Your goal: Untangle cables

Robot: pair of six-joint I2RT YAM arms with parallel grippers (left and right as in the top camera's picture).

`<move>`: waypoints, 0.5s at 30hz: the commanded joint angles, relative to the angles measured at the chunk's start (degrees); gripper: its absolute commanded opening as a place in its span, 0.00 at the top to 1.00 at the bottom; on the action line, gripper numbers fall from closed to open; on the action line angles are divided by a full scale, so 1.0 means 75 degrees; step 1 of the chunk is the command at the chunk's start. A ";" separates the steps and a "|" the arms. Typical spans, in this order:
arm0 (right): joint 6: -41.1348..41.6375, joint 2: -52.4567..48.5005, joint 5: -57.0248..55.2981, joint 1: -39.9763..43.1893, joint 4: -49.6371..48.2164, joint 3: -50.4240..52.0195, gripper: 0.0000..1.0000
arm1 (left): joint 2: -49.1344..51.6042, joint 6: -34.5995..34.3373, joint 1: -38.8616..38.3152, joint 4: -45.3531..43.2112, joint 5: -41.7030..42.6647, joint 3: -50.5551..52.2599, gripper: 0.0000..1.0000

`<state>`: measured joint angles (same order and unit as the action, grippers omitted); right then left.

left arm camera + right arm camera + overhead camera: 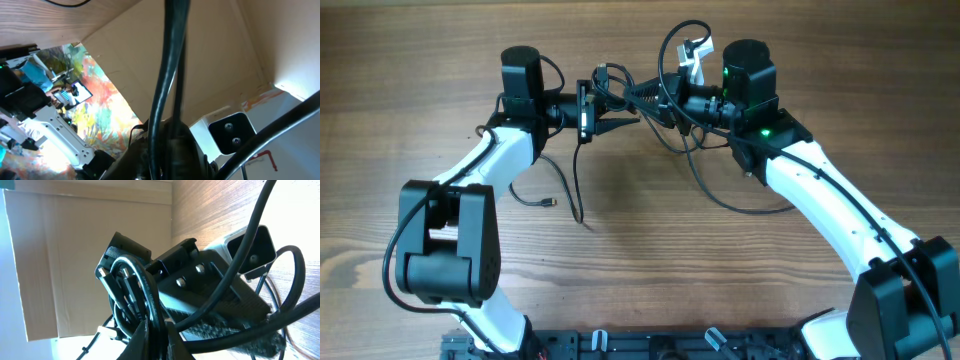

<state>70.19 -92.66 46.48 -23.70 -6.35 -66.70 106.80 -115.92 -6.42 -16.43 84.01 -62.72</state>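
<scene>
Cables [663,62] in a lifted knot over the far middle of the bench [420,60], between both tools. Loose strands down onto the wood: one near the left arm, ending in a small plug [551,204], another in a wide curve under the right arm. Right tool [642,96] clamped tight on the cables. Left tool [625,122] just beside it, nearly tip to tip; wide or narrow, impossible to tell.
</scene>
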 commanded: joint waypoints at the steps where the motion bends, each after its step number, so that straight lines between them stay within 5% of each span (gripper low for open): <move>1: -0.0157 -0.0032 0.0149 -0.0032 -0.0023 -0.0055 0.96 | -0.0143 -0.0256 -0.0044 -0.0017 -0.0009 -0.0017 0.96; 9: 0.0108 -0.0032 0.0067 0.0087 -0.0032 -0.0055 0.96 | -0.0143 0.0688 -0.0044 -0.0012 -0.0029 -0.0017 0.96; 15: 0.0472 -0.0032 0.0306 0.0192 -0.0140 -0.0055 0.96 | -0.0143 0.2611 -0.0044 0.0157 -0.0507 -0.0015 0.96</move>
<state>71.81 -92.66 47.03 -23.05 -6.35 -66.70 106.80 -108.22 -6.42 -16.36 82.70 -62.74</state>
